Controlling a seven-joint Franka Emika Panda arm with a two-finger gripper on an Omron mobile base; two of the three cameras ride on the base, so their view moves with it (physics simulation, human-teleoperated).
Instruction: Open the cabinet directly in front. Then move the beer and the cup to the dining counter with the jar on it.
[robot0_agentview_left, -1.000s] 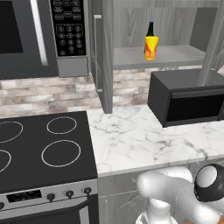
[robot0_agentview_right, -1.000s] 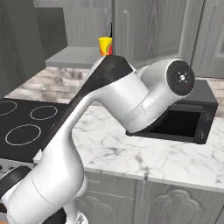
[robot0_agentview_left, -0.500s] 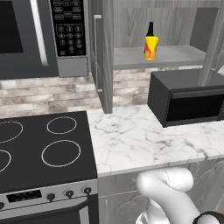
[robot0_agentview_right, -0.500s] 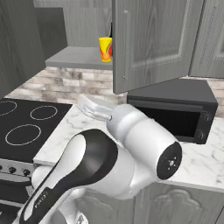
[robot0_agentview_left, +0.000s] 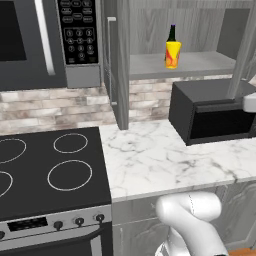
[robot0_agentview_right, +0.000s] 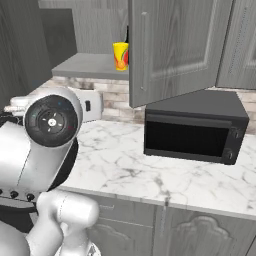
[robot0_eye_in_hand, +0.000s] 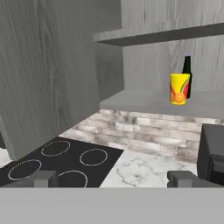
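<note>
Your claw (robot0_eye_in_hand: 112, 178) is hanging wide apart, gripping nothing. The cabinet (robot0_agentview_right: 175, 50) is standing open ahead of it — the cup (robot0_eye_in_hand: 179, 89) is sitting on the lower shelf (robot0_eye_in_hand: 144, 101), up and right of the claw, the beer (robot0_eye_in_hand: 187, 70) just behind it.

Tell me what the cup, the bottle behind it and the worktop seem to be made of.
Cup: glossy yellow, probably plastic or glazed ceramic; flat colour, printed red-orange mark. Bottle: near-black, probably dark glass, going by its narrow neck. Worktop: polished white marble look, grey veins running through it.
</note>
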